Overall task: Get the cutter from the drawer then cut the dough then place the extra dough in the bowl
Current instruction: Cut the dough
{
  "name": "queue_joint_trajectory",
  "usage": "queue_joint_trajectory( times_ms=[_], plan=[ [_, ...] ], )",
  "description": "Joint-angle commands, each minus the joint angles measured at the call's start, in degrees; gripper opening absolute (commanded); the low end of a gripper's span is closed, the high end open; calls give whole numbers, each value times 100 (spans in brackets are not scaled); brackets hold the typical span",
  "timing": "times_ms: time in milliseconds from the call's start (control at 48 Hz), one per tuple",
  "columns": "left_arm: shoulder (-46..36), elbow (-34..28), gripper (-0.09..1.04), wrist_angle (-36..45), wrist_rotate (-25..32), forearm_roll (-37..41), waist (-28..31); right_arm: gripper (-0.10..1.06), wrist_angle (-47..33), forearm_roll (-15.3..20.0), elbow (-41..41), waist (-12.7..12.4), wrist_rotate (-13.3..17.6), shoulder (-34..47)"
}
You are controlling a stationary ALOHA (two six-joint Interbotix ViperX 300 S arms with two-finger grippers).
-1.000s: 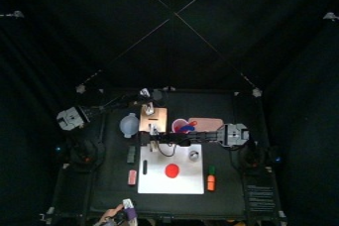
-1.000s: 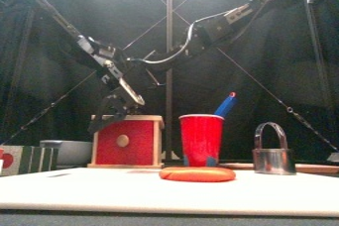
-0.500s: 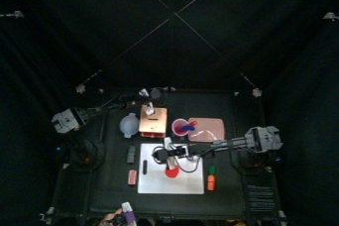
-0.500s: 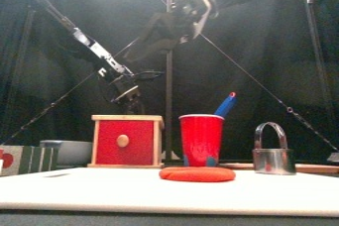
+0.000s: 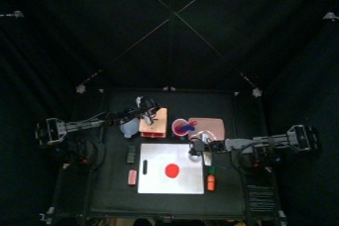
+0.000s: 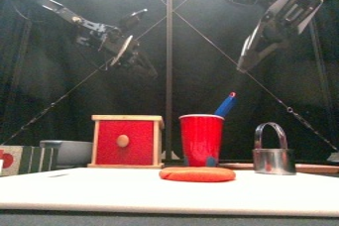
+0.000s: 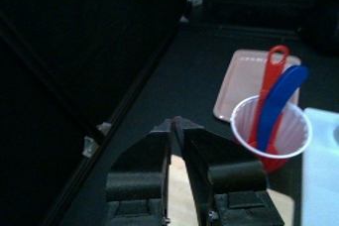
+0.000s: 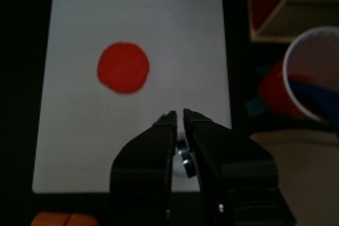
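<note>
Dough disc on cutting board

Right wrist view crops the red cup and wooden box.

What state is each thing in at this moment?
Drawer: shut.
Cutter: out, standing upright, untouched.
Dough: whole disc, uncut, on board.
Cup: upright, knives inside.
Left gripper: shut, empty, raised.
Right gripper: shut, empty, raised.
</note>
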Motion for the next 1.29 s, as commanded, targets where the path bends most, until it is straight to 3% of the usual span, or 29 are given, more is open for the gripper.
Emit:
queue_joint_trajectory(
  times_ms=[21,229,500,708,875,1083,1292],
  plan=[
    [-176,149,62,-510,-9,-70,-448,77,9,-44,26,53,-88,26],
    [-167,308,65,-729,0,-229,-1573,77,-18,-149,167,53,-114,571],
    [-141,703,65,-721,-123,-413,-2039,75,-105,-457,62,62,-97,1222],
    [-88,1046,64,-721,-457,-404,-2057,50,-97,-448,-176,185,0,1230],
    [-70,1213,64,-721,-475,-396,-2083,45,62,-272,-694,316,26,1283],
    [-62,1310,64,-712,-466,-396,-2083,45,237,554,-1433,369,149,1863],
    [-62,1450,64,-703,-466,-396,-2083,45,246,580,-2206,571,167,2689]
  ],
)
